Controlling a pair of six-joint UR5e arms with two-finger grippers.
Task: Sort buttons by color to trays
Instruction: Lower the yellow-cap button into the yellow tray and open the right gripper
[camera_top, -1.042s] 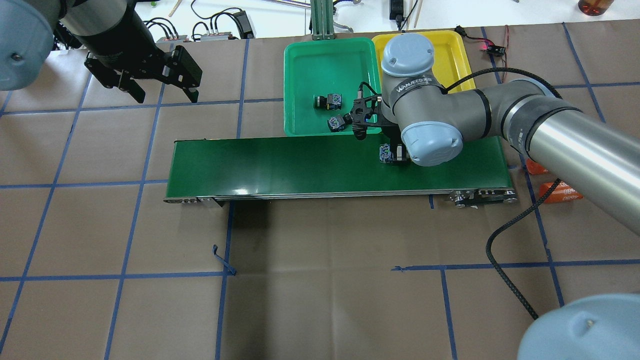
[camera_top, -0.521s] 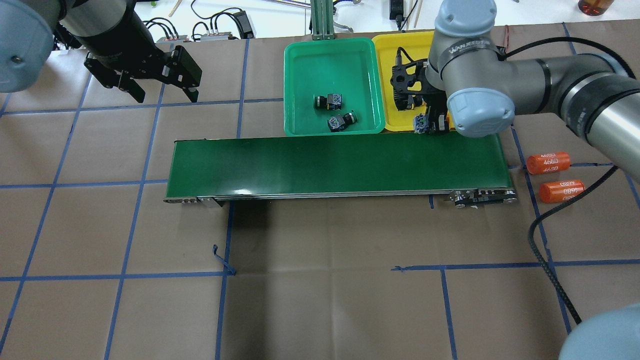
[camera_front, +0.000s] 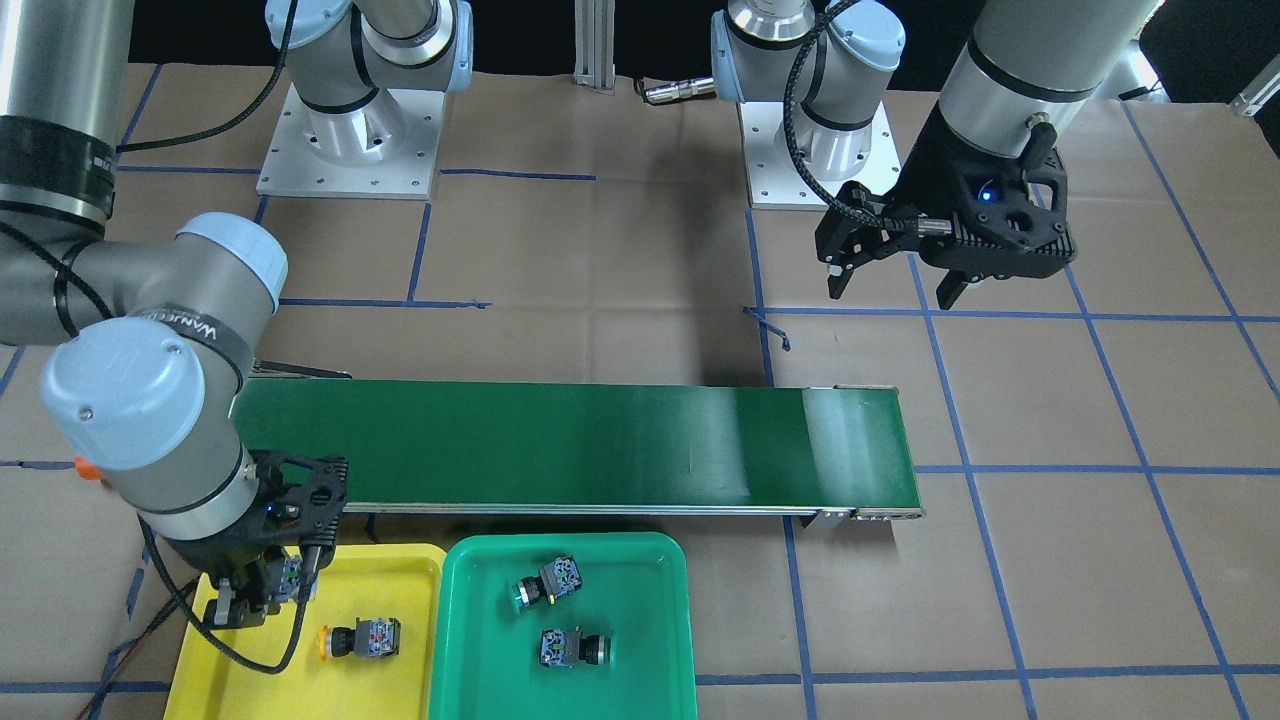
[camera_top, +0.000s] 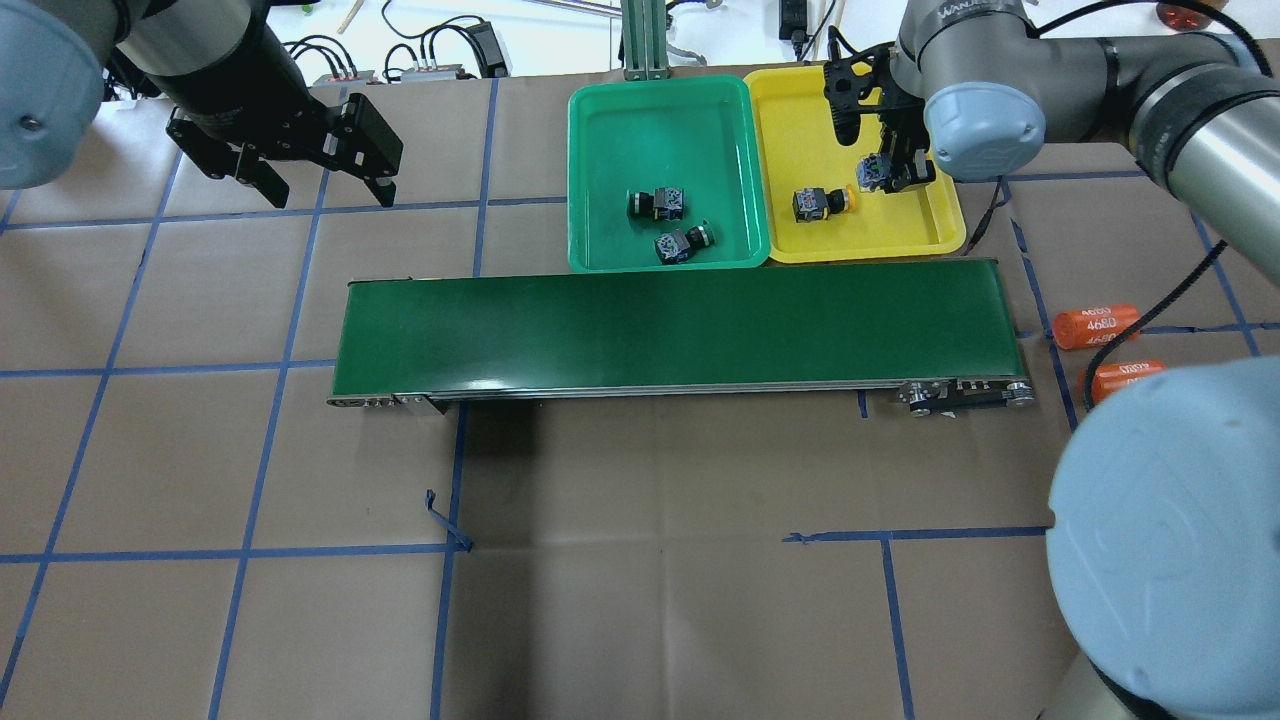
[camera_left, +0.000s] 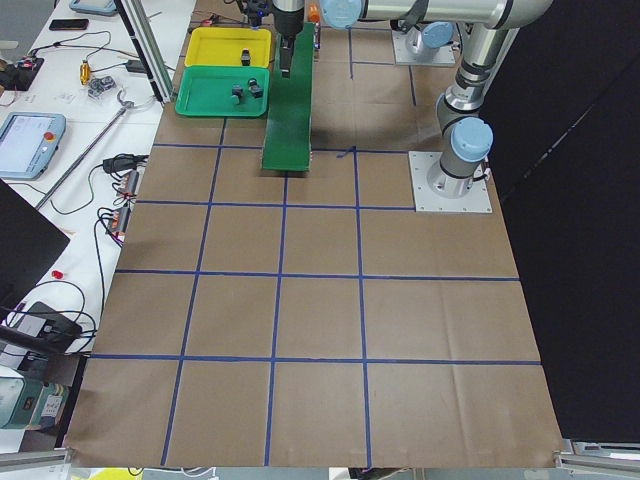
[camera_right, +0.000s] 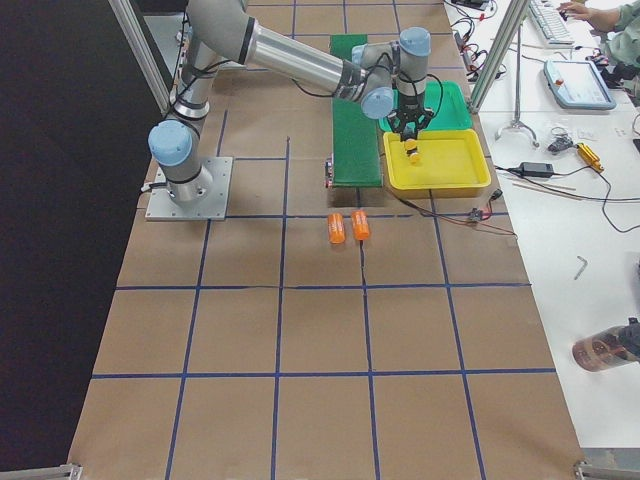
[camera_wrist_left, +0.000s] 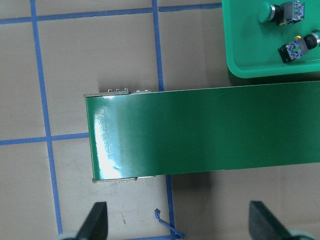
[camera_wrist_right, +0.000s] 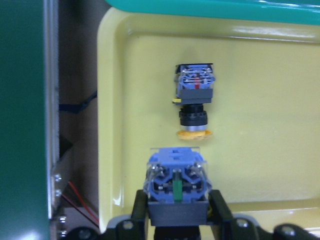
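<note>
Overhead: the right gripper (camera_top: 888, 168) is over the yellow tray (camera_top: 900, 232). A second ago it was above the conveyor belt (camera_top: 670, 325), and half a second ago at the tray's near rim. It stays pinched on the held button (camera_top: 873, 172). The left gripper (camera_top: 330, 190) is unmoved, fingers spread, above the table past the belt's left end. The loose yellow button (camera_top: 812, 204) lies on its side in the yellow tray, near the held one, long axis across the view, cap toward view right. In the green tray (camera_top: 600, 150) the upper green button (camera_top: 657, 204) lies cap toward view left. The lower green button (camera_top: 682, 243) lies cap toward view right, slightly skewed.

Front view: same layout mirrored. The loose yellow button's cap points view left.

Right wrist: fingers press both sides of the held button's black body. Its blue terminal end faces the camera, long axis level, cap hidden, colour unclear. The loose button's axis runs up-down, cap toward the gripper.

Left wrist: fingertips wide apart, belt end below.

Side views: buttons too small to read.
</note>
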